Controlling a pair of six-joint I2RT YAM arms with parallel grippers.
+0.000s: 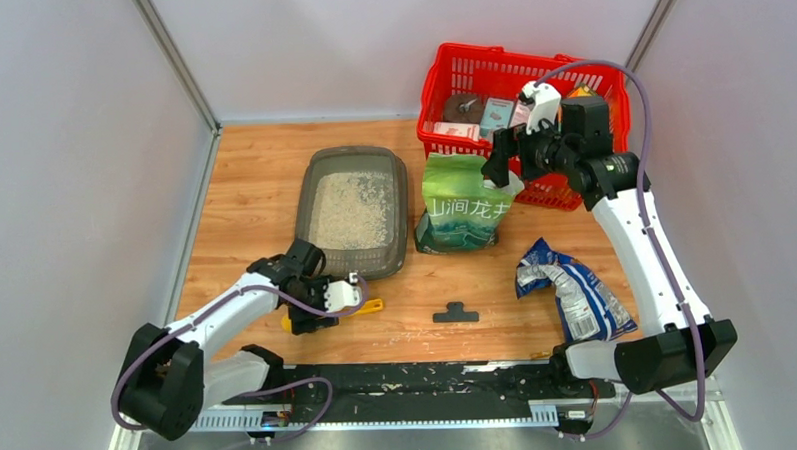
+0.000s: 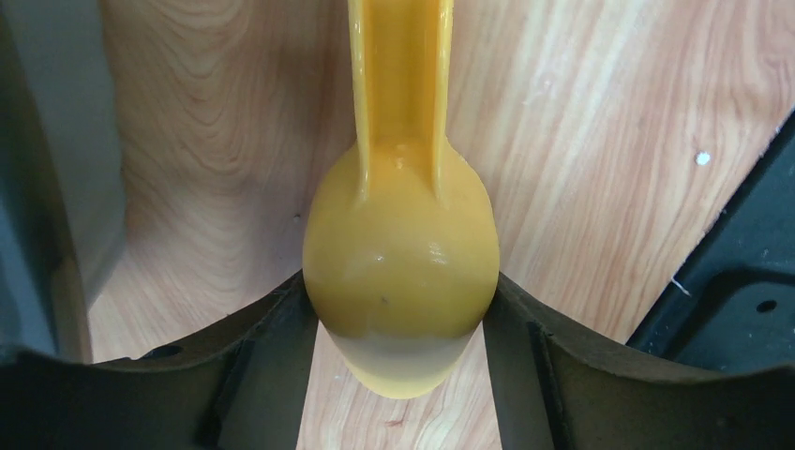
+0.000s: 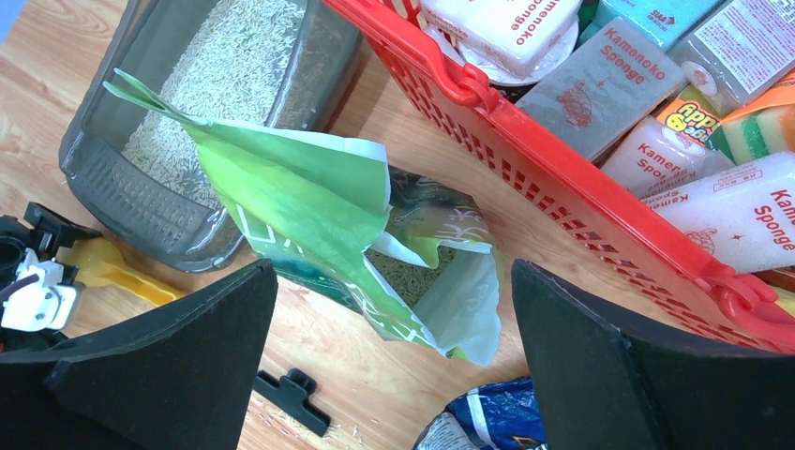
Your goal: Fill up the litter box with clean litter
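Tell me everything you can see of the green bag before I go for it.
The green bag is glossy film with white printed characters. It stands upright on the table between the litter box and the red basket. Its top is torn open, with a long flap pointing toward the box, and pale granules show inside. The open right gripper hangs over its mouth; whether it touches the bag cannot be told.

From my feed I'm looking at a light wooden tabletop (image 1: 253, 190) boxed in by plain pale grey walls (image 1: 62, 147) on three sides, with thin metal posts (image 1: 174, 58) in the back corners. Lighting's soft and even all over.
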